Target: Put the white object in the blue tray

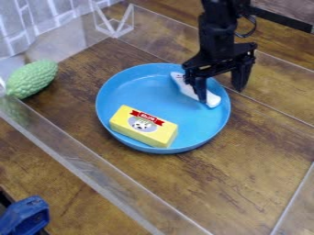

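Observation:
The white object (210,96) lies slanted at the right side of the blue tray (132,89), its far end against the rim. My gripper (218,85) points down just above it and stands open. One dark finger (194,89) is on the object's left and the other is off to its right. Nothing is held between them. A yellow block with a red label (143,126) lies in the front of the tray.
A green bumpy object (33,78) sits at the left behind a clear plastic wall (86,165). A blue thing (22,218) shows in the bottom left corner. A clear plastic corner piece stands at the back. Brown wooden tabletop (258,165) surrounds the tray.

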Tool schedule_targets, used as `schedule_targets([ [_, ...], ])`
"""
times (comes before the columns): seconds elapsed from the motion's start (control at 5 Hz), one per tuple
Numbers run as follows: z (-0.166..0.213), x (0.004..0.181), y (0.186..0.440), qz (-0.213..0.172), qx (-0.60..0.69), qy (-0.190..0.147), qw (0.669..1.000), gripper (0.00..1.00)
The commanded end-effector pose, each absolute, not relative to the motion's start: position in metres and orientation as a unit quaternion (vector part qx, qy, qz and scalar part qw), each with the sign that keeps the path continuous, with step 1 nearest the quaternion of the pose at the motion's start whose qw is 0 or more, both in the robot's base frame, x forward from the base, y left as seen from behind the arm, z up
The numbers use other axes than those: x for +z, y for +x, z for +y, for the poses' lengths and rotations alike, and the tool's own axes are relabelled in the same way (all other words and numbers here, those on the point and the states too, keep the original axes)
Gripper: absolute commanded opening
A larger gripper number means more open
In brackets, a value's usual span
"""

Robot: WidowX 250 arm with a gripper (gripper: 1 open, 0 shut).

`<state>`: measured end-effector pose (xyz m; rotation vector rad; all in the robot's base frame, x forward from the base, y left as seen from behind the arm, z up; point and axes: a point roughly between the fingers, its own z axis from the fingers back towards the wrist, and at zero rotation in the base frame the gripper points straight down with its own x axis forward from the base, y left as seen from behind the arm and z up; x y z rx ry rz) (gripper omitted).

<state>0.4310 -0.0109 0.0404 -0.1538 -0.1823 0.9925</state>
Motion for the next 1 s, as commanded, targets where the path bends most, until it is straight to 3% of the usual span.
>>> schedule_targets([
  [0.0,-0.007,0.063,0.452,-0.123,0.47,-0.087,0.87,1.0],
  [0.4,-0.002,0.058,0.453,-0.121,0.444,-0.085,0.884,1.0],
  [0.6,0.0,0.057,0.452,-0.12,0.431,-0.084,0.89,0.0],
  [0.8,0.007,0.056,0.448,-0.119,0.424,-0.082,0.894,0.0],
])
